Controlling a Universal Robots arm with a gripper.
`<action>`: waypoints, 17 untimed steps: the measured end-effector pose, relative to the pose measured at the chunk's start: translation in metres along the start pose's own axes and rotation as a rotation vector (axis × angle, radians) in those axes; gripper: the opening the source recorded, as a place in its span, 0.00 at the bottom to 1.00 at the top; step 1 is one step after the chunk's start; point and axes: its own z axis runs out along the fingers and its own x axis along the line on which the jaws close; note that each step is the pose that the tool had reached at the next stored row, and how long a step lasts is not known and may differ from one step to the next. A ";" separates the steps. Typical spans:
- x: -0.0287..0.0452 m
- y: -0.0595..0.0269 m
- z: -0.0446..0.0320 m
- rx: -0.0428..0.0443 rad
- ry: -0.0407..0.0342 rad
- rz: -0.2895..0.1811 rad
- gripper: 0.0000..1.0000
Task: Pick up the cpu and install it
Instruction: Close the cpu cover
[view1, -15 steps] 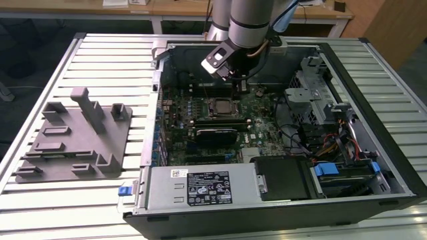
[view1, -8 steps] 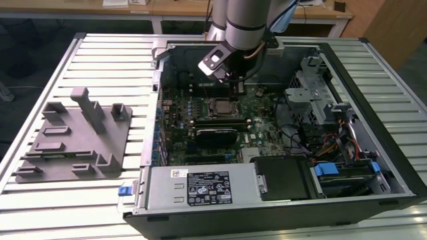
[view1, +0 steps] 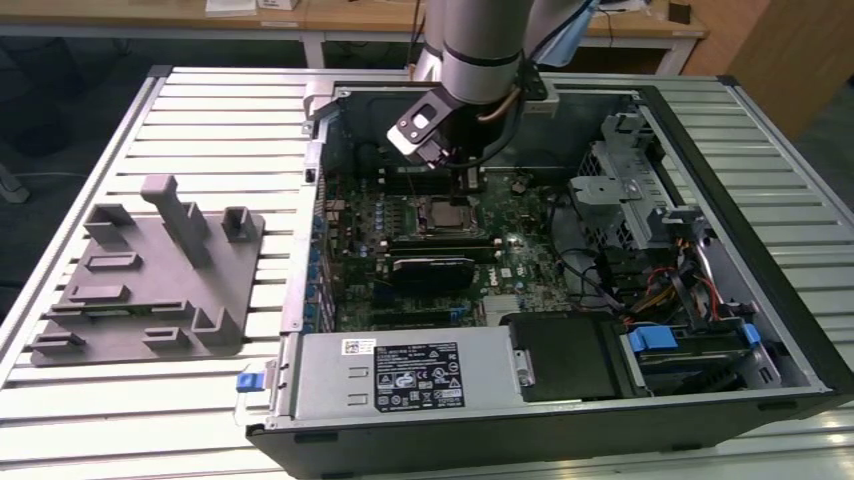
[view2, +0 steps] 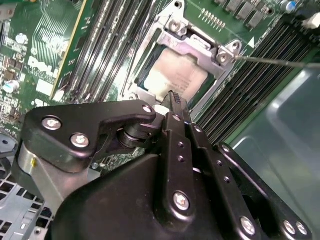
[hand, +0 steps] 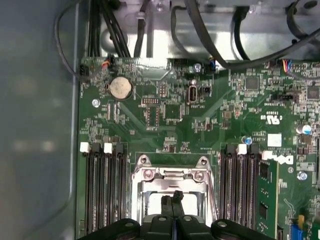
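The cpu (view2: 175, 75), a pale silver-beige square, lies flat inside the metal socket frame (view2: 200, 42) on the green motherboard (view1: 514, 250). In the first wrist view part of the cpu (hand: 150, 206) shows within the socket frame (hand: 170, 174). My gripper (view2: 174, 100) hovers just over the chip's near edge with its two black fingers pressed together and nothing between them. In the exterior view the gripper (view1: 461, 178) hangs inside the open computer case, just behind the socket (view1: 447, 213). The fingertips (hand: 178, 196) meet over the socket opening in the first wrist view.
The open computer case (view1: 747, 230) lies on a slatted metal table (view1: 200, 120). Memory slots (hand: 102, 190) flank the socket on both sides. A grey fixture block (view1: 147, 280) stands on the exterior view's left. A power supply (view1: 400, 375), a drive cage (view1: 627, 190) and cables (view1: 654, 290) crowd the case.
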 end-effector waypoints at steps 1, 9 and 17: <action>0.0000 -0.0013 0.0004 0.0000 0.0000 0.000 0.11; 0.0001 -0.0096 0.0023 0.0000 0.0000 0.001 0.11; 0.0001 -0.0101 0.0024 -0.0001 0.0001 0.001 0.11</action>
